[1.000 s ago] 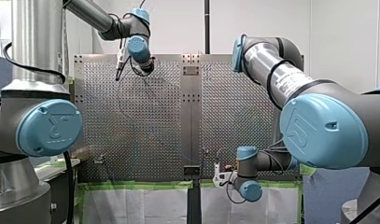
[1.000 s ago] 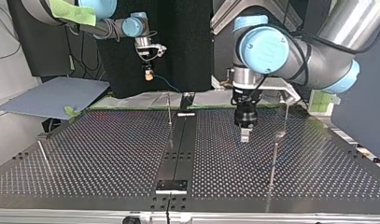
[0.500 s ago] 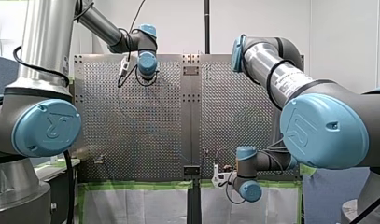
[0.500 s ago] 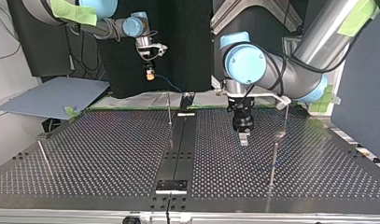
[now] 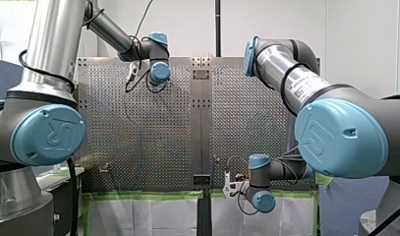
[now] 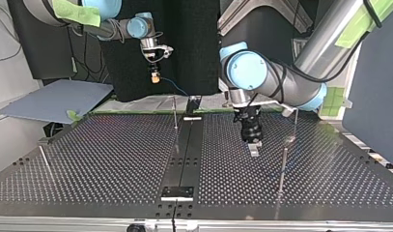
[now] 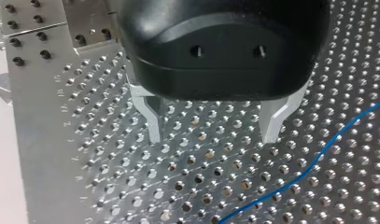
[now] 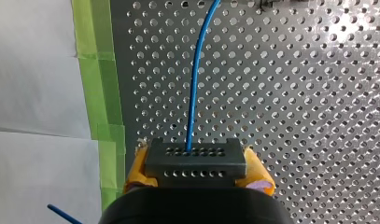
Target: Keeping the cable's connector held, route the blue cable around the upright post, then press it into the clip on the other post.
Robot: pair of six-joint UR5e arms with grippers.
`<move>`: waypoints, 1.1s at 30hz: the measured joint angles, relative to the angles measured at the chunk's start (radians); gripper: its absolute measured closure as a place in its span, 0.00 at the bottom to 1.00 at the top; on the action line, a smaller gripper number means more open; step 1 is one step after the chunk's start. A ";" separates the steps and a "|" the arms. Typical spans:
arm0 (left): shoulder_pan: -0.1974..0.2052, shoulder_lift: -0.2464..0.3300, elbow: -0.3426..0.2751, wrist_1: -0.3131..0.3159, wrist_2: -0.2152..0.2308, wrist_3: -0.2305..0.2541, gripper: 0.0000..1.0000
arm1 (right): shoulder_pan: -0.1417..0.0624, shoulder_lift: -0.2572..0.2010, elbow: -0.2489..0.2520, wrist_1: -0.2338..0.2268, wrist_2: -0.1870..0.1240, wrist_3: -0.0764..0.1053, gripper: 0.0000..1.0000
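Two metal fingers of my left claw [image 7: 212, 137] stand wide apart, empty, in front of the perforated board. Within the last second that arm has swung toward the middle, where the blue cable [image 7: 338, 136] lies beside it. My right claw [image 8: 197, 179] stays clamped on the connector [image 8: 194, 156]. Grasp judged imminent.

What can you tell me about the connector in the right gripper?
The connector is a dark grey rectangular block, plastic by its look, with two rows of small holes on its face. My right gripper clamps it between yellow pads, in front of the perforated board. The blue cable leaves a hole in the row farther from the gripper.
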 joint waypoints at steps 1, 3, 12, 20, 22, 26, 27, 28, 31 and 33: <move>-0.001 -0.002 0.000 0.009 0.000 0.003 0.00 | 0.000 0.000 0.000 0.000 0.000 0.000 1.00; -0.006 -0.013 0.001 0.032 -0.001 0.012 0.00 | 0.000 0.000 0.000 -0.001 -0.001 0.000 1.00; -0.015 -0.075 0.016 0.123 -0.012 0.037 0.00 | 0.000 0.001 0.000 -0.001 -0.004 0.000 1.00; -0.015 -0.088 0.022 0.186 -0.022 0.049 0.00 | 0.000 0.001 0.000 -0.001 -0.005 0.000 1.00; -0.015 -0.100 0.024 0.192 -0.034 0.061 0.00 | 0.000 0.001 0.000 -0.002 -0.005 0.000 1.00; -0.013 -0.135 0.029 0.209 -0.075 0.103 0.00 | 0.000 0.001 0.000 -0.002 -0.005 0.000 1.00; -0.012 -0.139 0.030 0.213 -0.084 0.112 0.00 | 0.000 0.001 0.000 -0.002 -0.005 0.000 1.00; -0.011 -0.142 0.030 0.217 -0.094 0.122 0.00 | 0.000 0.001 0.000 -0.002 -0.005 0.000 1.00; -0.011 -0.148 0.031 0.233 -0.126 0.154 0.00 | 0.000 0.001 0.000 -0.002 -0.005 0.000 1.00; -0.011 -0.149 0.031 0.242 -0.145 0.174 0.00 | 0.000 0.001 0.000 -0.003 -0.005 0.000 1.00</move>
